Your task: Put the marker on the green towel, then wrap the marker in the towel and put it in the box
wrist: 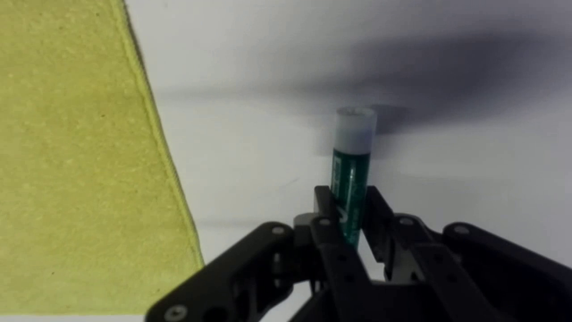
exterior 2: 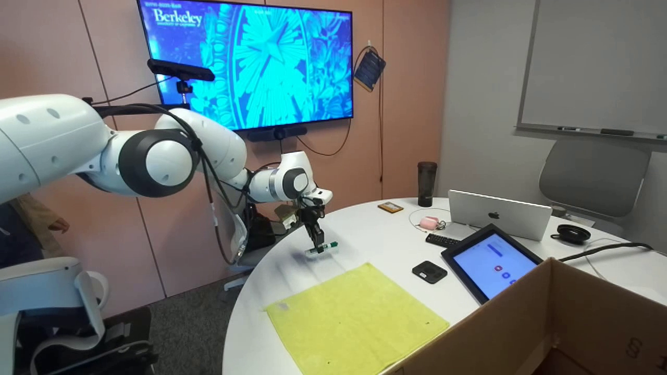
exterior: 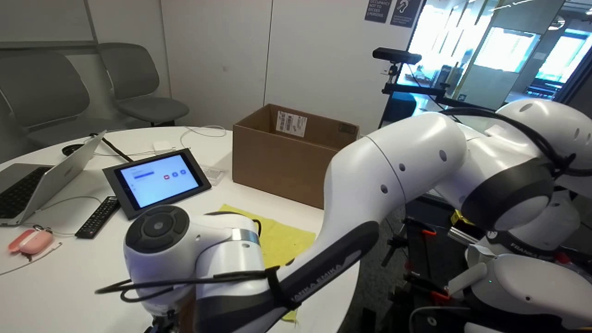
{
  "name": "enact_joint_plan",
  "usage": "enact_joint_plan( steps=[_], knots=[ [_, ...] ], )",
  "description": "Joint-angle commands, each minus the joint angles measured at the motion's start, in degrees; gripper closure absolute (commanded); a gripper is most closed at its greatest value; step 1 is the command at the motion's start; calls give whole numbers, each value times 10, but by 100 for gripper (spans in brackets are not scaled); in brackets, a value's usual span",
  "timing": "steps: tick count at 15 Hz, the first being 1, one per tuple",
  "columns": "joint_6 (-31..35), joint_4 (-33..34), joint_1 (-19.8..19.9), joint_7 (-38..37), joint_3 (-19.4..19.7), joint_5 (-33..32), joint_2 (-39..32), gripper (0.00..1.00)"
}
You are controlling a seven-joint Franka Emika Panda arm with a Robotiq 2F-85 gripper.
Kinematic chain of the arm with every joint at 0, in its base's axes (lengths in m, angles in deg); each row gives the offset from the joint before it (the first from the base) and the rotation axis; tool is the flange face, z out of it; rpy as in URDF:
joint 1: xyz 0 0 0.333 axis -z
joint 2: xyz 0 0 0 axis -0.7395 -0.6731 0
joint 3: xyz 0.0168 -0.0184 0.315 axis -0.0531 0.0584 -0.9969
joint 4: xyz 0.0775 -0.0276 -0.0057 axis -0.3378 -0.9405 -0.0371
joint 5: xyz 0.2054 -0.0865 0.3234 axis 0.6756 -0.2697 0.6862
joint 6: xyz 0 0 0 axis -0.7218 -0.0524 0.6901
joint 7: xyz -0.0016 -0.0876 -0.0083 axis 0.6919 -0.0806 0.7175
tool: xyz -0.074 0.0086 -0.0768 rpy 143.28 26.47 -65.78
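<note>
Two black fingers [wrist: 325, 203] of the gripper [wrist: 350, 210] pinch the marker [wrist: 352, 167] about mid-barrel, one on each side, its white end jutting ahead of them. Whether it is clear of the table [exterior 2: 375, 237] I can't tell. It should be light, stiff and slick, tough enough for a firm squeeze yet apt to roll once let go; this mid-length hold looks sound. Just beside the gripper, to the left in the wrist view, the green towel [wrist: 85, 170] lies flat, the marker not yet on it. It looks thin and limp, so it should fold easily but may drag along the table; a corner or the hemmed edge seems the place to pinch it for wrapping. Across the towel from the gripper, well apart, stands the box [exterior: 277, 162], an open-topped cardboard carton. In an exterior view a white label [exterior: 291, 123] shows inside it, but its floor is mostly hidden, so I can't tell what it holds. Well apart from the gripper too is a dark tumbler [exterior 2: 426, 182]; its contents don't show.
</note>
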Motion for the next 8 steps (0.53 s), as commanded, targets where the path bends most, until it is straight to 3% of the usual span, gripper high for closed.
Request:
enact_joint_plan(
  steps=[1, 8],
  knots=[
    [13, -87, 25, 23, -5, 4, 74, 87],
    [46, -262, 70, 26, -6, 10, 180, 87]
  ],
)
